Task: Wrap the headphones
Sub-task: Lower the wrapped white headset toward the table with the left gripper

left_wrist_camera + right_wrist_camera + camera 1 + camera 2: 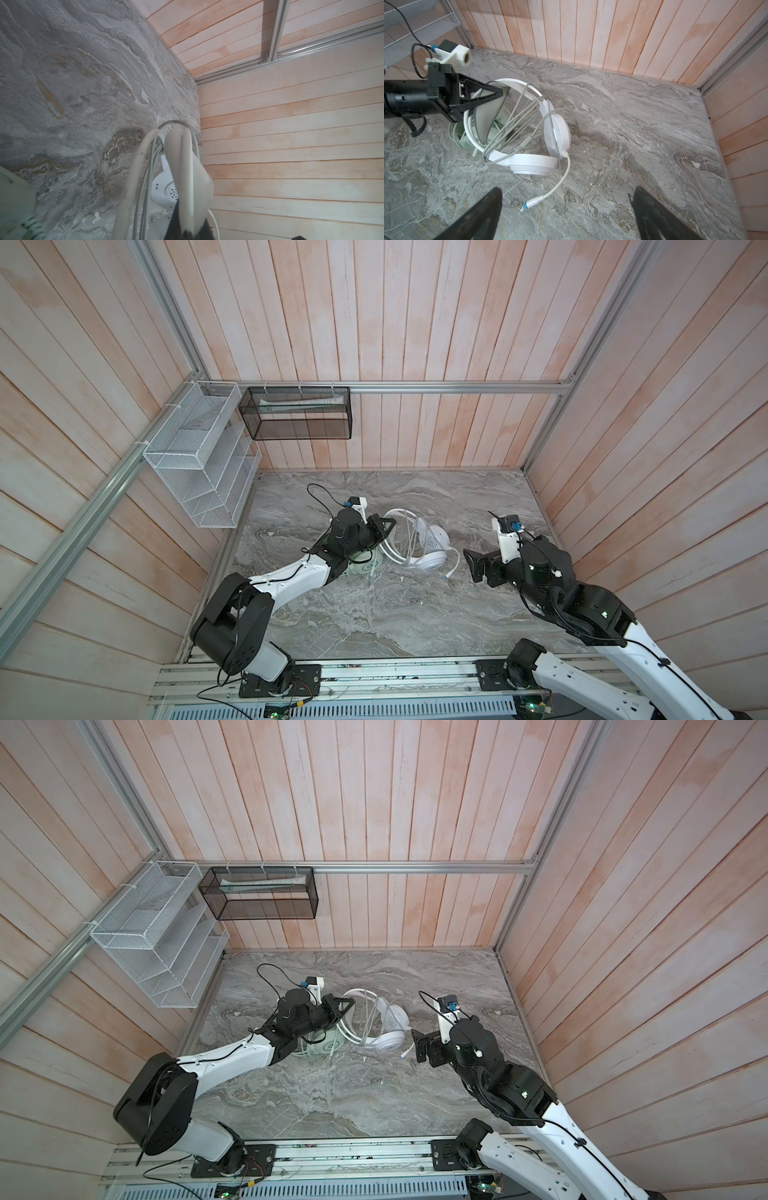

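- The table (415, 614) carries both headsets, bunched at the left hand (500, 91).
- The white headset (533, 164) has its headband up at the left hand. One cup lies flat and the other stands on edge beyond it. Its long axis runs from the pinched band down to the cups, which point away from the left hand.
- The mint-green headset (365, 568) lies under the left hand, touching the white one and mostly hidden.
- The left hand is clamped on the white headband, beside a grey mesh strap (488, 116).
- The right hand (566, 188) is spread wide and empty, well apart from the left hand.
- The grey cable (512, 124) loops loosely through the band. A lift would likely drag both sets together or shed the loops.
- The blue-tipped stalk (532, 202), cord or mic I cannot tell, trails free and may snag.
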Tool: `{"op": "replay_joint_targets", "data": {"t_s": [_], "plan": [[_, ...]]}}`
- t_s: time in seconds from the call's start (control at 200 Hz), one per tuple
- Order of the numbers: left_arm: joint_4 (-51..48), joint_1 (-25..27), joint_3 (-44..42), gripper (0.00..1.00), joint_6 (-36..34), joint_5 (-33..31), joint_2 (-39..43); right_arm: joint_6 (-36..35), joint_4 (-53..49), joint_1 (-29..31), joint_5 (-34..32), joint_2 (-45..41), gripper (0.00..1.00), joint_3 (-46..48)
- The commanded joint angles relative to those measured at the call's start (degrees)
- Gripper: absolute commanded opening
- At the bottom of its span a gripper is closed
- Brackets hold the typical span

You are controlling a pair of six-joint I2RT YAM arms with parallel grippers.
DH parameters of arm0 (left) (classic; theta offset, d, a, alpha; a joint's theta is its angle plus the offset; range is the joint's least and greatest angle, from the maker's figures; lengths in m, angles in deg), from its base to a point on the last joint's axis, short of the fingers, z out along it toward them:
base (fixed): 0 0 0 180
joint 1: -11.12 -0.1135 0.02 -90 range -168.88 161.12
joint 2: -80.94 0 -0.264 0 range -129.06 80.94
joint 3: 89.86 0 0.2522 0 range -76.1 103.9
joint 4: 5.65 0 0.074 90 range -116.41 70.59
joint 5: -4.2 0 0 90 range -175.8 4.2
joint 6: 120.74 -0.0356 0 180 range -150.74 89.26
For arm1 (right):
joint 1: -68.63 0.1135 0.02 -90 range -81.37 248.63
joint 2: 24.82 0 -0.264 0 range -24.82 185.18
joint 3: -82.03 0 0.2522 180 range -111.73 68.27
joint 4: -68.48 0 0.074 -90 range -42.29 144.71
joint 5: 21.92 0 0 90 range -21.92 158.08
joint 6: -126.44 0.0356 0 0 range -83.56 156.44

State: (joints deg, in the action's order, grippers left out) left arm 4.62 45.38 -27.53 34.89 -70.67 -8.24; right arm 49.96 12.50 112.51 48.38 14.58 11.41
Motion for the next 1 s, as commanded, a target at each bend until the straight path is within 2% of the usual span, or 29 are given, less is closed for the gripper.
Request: {"op": "replay_joint_targets", "data": {"t_s": [0.0, 0.12, 0.285, 0.415, 0.815, 0.995], "plan": [[9.3, 0.4, 3.5, 0.0, 2.6, -1.8, -3.2, 0.1, 1.3, 0.0, -1.5, -0.9, 0.98, 0.9], [12.9, 0.8, 5.3, 0.0, 4.1, -0.1, -8.2, 0.0, 1.7, 0.0, -1.8, -1.3, 0.99, 1.4], [14.7, 2.4, 6.9, 0.0, 3.5, -2.8, -11.8, -0.3, 1.9, 0.0, -1.8, -1.3, 0.98, 1.7], [13.4, 3.3, 7.9, 0.0, 2.2, -5.1, -13.7, -0.8, 2.1, -0.1, -2.2, -1.4, 0.99, 2.3], [10.0, 4.8, 9.6, 0.0, 3.1, -6.9, -18.5, -1.7, 2.4, -0.1, -2.4, -1.5, 0.98, 3.4], [8.4, 4.9, 9.9, 0.19, 3.3, -6.8, -18.9, -2.0, 2.6, -0.1, -2.1, -1.4, 0.99, 3.7]]}}
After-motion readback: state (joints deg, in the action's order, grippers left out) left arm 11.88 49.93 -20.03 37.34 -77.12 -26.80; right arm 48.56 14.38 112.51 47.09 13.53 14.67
